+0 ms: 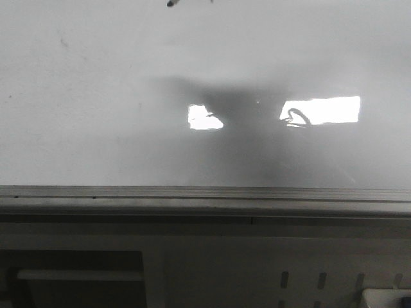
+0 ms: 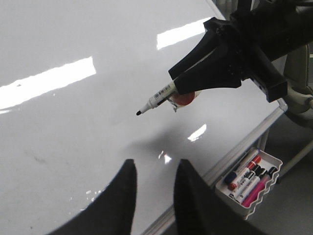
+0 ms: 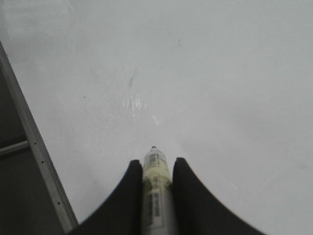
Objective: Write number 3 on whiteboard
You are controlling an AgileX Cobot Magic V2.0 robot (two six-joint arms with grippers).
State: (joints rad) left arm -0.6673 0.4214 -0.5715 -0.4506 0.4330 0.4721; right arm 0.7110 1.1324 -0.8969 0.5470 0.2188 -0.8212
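The whiteboard (image 1: 96, 96) is glossy white with a grey metal frame edge (image 1: 192, 192). It also fills the left wrist view (image 2: 73, 122) and the right wrist view (image 3: 220, 73). No number 3 shows on it, only faint smudges. My right gripper (image 2: 174, 83) is shut on a white marker (image 2: 161, 93), whose black tip (image 2: 138, 113) points down at the board, with its shadow apart from it. The right wrist view shows the marker (image 3: 155, 169) between the fingers. The marker tip alone shows at the top of the front view (image 1: 171, 4). My left gripper (image 2: 155, 164) is open and empty over the board.
A white tray (image 2: 266, 193) with several markers hangs beside the board's frame. A grey cabinet with slots (image 1: 321, 279) stands below the board's near edge. Bright glare patches (image 1: 321, 109) lie on the board. A red-orange spot (image 2: 186, 99) shows under the right gripper.
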